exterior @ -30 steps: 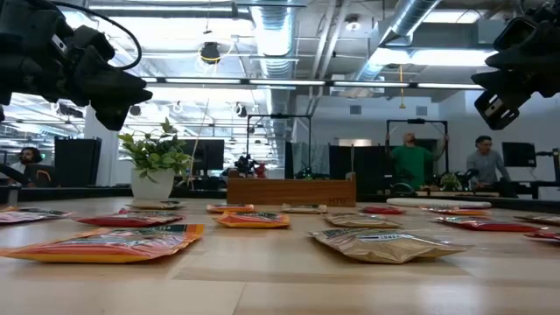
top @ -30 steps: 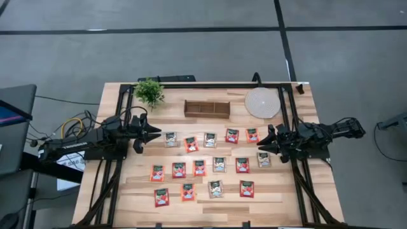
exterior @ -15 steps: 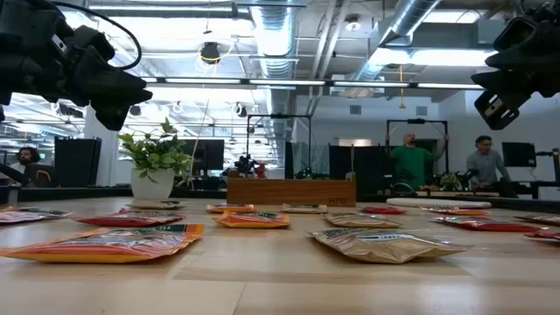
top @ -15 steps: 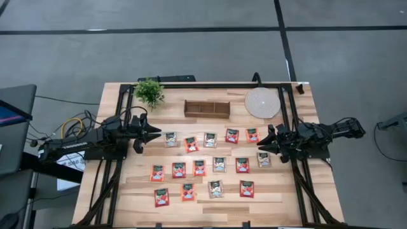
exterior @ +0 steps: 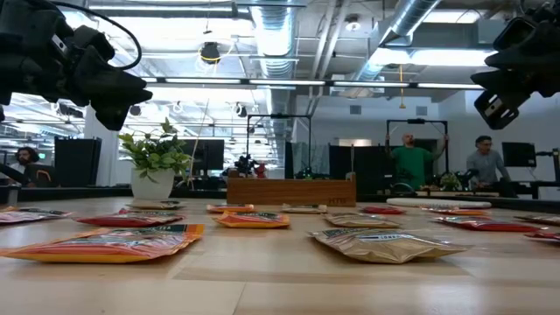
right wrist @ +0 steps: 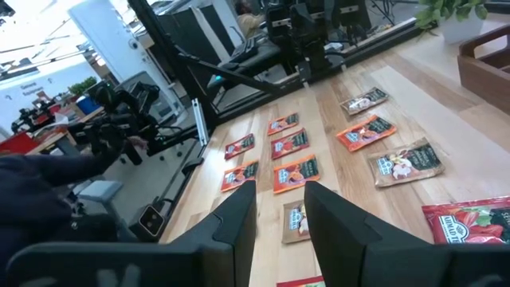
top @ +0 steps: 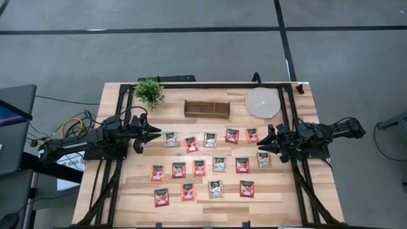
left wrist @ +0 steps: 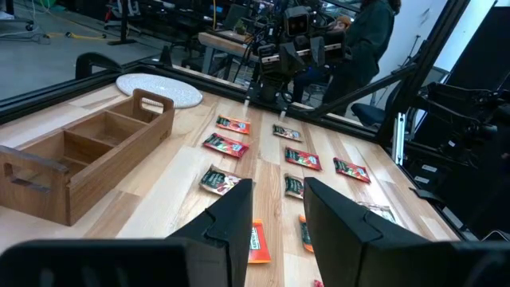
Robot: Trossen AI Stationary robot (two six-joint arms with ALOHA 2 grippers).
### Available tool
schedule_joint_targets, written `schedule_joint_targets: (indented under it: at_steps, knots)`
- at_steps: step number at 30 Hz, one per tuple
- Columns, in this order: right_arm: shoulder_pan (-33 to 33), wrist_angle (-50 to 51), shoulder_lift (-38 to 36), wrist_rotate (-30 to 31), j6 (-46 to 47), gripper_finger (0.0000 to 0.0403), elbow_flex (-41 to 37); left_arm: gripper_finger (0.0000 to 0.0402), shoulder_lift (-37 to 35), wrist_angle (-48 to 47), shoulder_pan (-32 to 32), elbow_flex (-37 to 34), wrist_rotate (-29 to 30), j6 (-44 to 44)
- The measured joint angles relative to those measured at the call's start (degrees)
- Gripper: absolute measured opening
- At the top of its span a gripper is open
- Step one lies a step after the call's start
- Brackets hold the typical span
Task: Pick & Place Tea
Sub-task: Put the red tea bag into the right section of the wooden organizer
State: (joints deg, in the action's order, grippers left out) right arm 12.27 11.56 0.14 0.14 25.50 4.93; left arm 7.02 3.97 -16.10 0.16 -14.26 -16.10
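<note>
**Hovering hands over laid-out tea**

Lying flat in three loose rows, glossy square tea sachets [top: 199, 167] cover the pale plank desk [top: 127, 197] centre. The left hand [top: 154, 135] hangs released at 9 o'clock, the right hand [top: 260, 145] released at 3. A slotted wooden tray [top: 206, 109] sits at 12, bare desk around it.

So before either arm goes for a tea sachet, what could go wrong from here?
Three risks, judged from this moment:
1. The tea sachets lie flat on the table, so open fingers may slide over one or scrape the wood.
2. They sit in close rows; reaching for the sachet by the right gripper could nudge its neighbours.
3. The wooden tray has narrow compartments, so a drop from the left gripper may land on a divider.
</note>
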Motion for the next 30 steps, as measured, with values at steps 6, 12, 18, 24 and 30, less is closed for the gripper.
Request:
schedule_joint_targets:
  at_steps: [6, 12, 18, 24, 30]
  knots:
    - [-1.2, -0.2, 0.0, 0.2, -0.4, 0.0102, 0.0, 0.0105, 0.0, 0.0, 0.0, 0.0, 0.0, 0.0]
    - [-3.5, -1.4, 0.0, 0.3, -1.2, 0.0102, 0.0, 0.0105, 0.0, 0.0, 0.0, 0.0, 0.0, 0.0]
    - [-6.1, -1.4, 0.0, 0.3, -3.4, 0.0102, 0.0, 0.0105, 0.0, 0.0, 0.0, 0.0, 0.0, 0.1]
    - [-9.2, -0.2, 1.7, 0.3, -4.9, 0.0102, 1.7, 0.0105, 0.0, 0.0, 0.0, 0.0, 0.0, -0.2]
    - [-13.3, 9.9, 11.6, 1.7, -7.1, 0.0102, 9.9, 0.0105, 0.0, 0.0, 0.0, 0.0, 0.0, -0.2]
